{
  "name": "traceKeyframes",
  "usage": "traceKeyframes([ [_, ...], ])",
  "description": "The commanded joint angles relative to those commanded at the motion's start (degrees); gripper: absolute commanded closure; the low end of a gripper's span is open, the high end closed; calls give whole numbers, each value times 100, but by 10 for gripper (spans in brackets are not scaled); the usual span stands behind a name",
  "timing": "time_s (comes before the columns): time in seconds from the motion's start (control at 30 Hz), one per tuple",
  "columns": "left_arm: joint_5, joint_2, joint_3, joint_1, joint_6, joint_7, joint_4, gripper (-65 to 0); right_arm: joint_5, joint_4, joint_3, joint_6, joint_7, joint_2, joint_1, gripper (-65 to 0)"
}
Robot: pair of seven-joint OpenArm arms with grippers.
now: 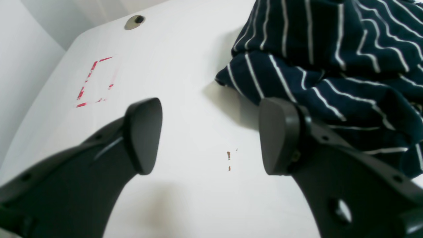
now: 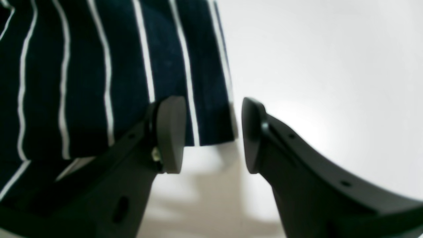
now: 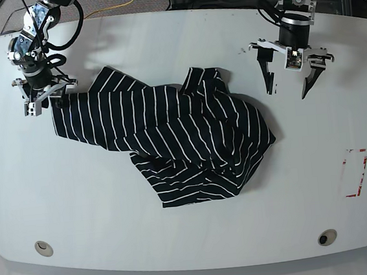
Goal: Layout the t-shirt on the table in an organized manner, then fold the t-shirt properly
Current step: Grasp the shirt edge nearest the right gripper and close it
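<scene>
On the table (image 3: 180, 242): shirt (image 3: 184, 144), soft, limp; grip its hem corners. Left gripper (image 3: 291, 78) and right gripper (image 3: 43, 102) both spread, empty.

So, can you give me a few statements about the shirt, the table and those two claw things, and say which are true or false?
1. The t-shirt lies neatly folded. False: it is crumpled and spread unevenly on the table.
2. The left end effector is open and holds nothing. True.
3. The right end effector is at an edge of the shirt. True: the right wrist view shows its open jaws at the hem.
4. The red rectangular marking is covered by the shirt. False: it lies bare, apart from the shirt.
5. The shirt is plain, without stripes. False: it has thin white stripes.
</scene>
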Motion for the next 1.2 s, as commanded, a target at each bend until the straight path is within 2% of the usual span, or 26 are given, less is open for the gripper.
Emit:
traceKeyframes([
  [0.27,0,-9,0,0,0,0,0,-432,0,-141,-9,9,9,-44,9,-270],
  [0.5,0,-9,0,0,0,0,0,-432,-53,-149,-18,360,0,-176,9,-254],
  [0.6,0,-9,-9,0,0,0,0,-432,-53,-149,-18,422,0,-193,9,-159],
  [0.67,0,-9,-9,0,0,0,0,-432,-53,-149,-18,422,0,-193,9,-32],
  [0.7,0,-9,-9,0,0,0,0,-432,-53,-149,-18,422,0,-193,9,0],
  [0.97,-9,9,-9,0,0,62,0,-432,-53,-79,-18,422,0,-202,-9,0],
  [1.13,-26,26,-26,-9,0,176,0,-433,-53,475,-18,422,-26,-211,-132,0],
  [1.2,-149,26,-26,-9,0,176,-9,-433,-26,888,-26,422,-202,-211,-211,0],
])
